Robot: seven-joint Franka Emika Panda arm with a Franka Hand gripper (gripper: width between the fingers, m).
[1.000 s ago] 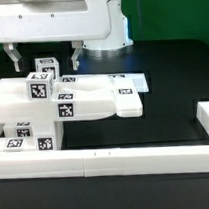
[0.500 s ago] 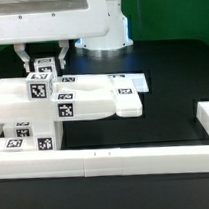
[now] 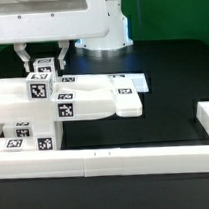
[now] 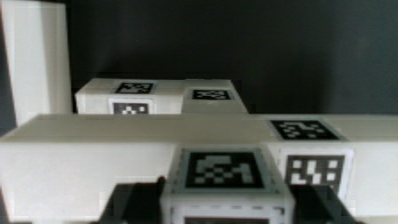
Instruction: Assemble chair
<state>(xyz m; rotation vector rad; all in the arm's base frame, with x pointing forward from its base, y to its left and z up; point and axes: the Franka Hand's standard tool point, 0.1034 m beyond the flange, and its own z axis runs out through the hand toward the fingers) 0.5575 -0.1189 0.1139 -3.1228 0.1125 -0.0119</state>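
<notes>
White arm reaching straight down | hand [image 3: 45, 64] closed on small tagged cube [image 3: 44, 68] | behind chair panels [image 3: 87, 99]

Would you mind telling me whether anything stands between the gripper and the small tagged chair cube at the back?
Nothing visible does: the gripper is shut on the small cube, one finger on each side.

White chair parts [image 3: 87, 102] carry black-and-white square tags, on a black table [image 3: 160, 69].
</notes>
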